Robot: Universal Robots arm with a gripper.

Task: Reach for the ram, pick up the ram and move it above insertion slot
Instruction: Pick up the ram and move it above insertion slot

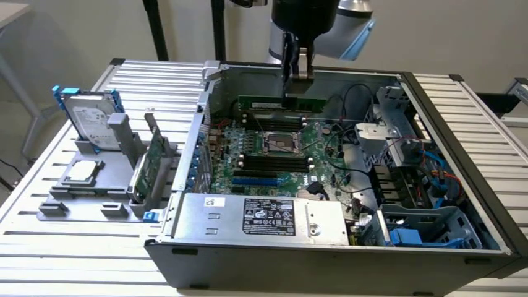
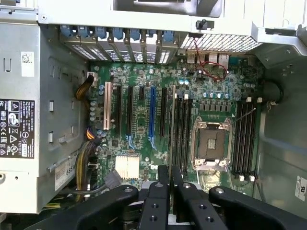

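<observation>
My gripper (image 1: 290, 91) hangs over the open computer case, shut on the top edge of the ram (image 1: 279, 103), a long thin green stick held level above the motherboard. In the wrist view the ram (image 2: 171, 125) shows edge-on as a thin line running out from between the shut fingertips of the gripper (image 2: 170, 176). It lies along the near side of a bank of black insertion slots (image 2: 183, 132), parallel to them. In the exterior view this bank of insertion slots (image 1: 268, 163) sits between the silver processor socket (image 1: 281, 141) and a blue slot. A second slot bank (image 2: 244, 136) lies beyond the socket.
A silver power supply (image 1: 264, 216) fills the case's front. Cables and a drive cage (image 1: 429, 226) crowd the exterior view's right. Outside the case, on a grey fixture, stand a hard drive (image 1: 91, 120) and an expansion card (image 1: 151, 162). Case walls (image 1: 202, 105) rise around the board.
</observation>
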